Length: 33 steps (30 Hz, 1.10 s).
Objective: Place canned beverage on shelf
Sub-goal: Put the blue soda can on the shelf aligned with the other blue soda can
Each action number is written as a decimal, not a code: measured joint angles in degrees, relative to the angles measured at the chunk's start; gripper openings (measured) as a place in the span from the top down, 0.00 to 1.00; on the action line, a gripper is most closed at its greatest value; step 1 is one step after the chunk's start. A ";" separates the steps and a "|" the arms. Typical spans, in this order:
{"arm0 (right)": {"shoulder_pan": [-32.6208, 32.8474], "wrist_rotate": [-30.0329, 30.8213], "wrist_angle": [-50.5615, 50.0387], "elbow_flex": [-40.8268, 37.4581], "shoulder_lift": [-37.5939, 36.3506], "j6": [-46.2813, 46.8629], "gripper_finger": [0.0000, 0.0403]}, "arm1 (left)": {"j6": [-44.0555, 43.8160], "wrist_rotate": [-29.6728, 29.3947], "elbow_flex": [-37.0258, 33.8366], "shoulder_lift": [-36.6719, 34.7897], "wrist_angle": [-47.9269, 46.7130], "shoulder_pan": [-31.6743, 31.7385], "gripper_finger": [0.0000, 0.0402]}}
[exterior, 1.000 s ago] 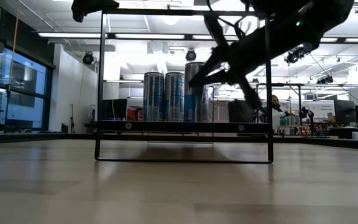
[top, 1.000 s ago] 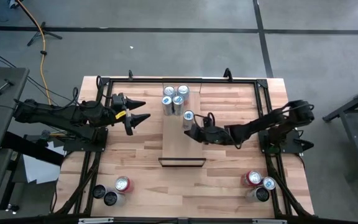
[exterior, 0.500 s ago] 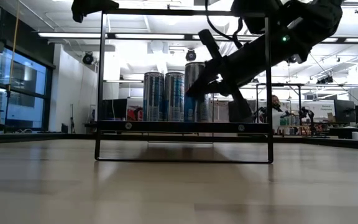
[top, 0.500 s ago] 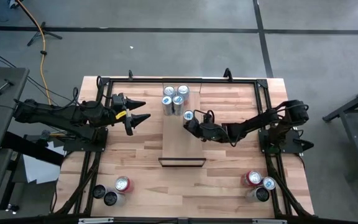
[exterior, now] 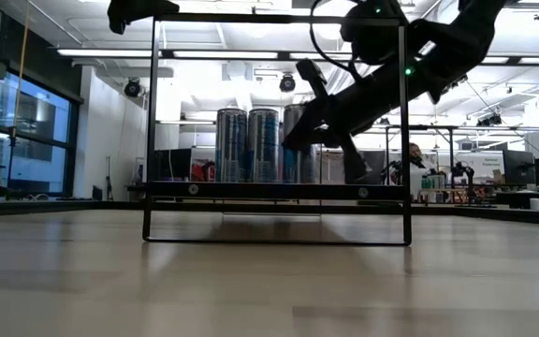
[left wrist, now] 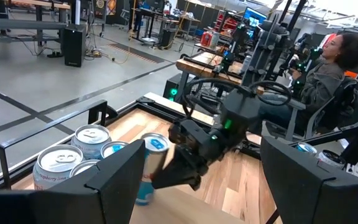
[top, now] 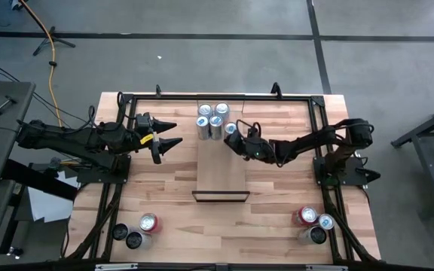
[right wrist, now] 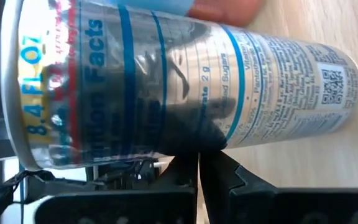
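A silver-and-blue can stands upright on the light-wood shelf plank, right beside several like cans at the plank's far end. The shelf's black frame end faces the near edge. My right gripper is at the can's near-right side, with its fingers shut together. My left gripper waits open and empty, left of the shelf. The left wrist view shows the can with my right gripper behind it. My right gripper has its shut fingertips against the can's side wall, about mid-height. It comes from the table's near right, slanting a little downward. The can stands upright. Whether its base rests on the plank, I cannot tell.
Three cans stand at the table's near left corner and three more at the near right. A black rail frame runs round the tabletop. A person sits beyond the table.
My right gripper has moved toward the table's far edge. The can has gone with it along the shelf plank, staying upright, and now stands next to the group of cans at the far end.
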 joint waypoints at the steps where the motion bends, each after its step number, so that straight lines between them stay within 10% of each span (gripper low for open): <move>1: -0.56 -0.46 0.14 0.00 0.00 -0.32 1.00 | 0.02 0.00 0.00 0.00 0.00 0.00 0.31; 22: 0.18 -17.45 1.67 -0.05 -2.01 -14.41 1.00 | -0.37 -0.01 0.00 0.00 0.01 -0.01 0.31; 33: 3.12 -12.10 -2.51 -16.35 -24.18 -20.29 1.00 | -0.55 -0.19 0.00 0.00 0.06 -0.02 0.31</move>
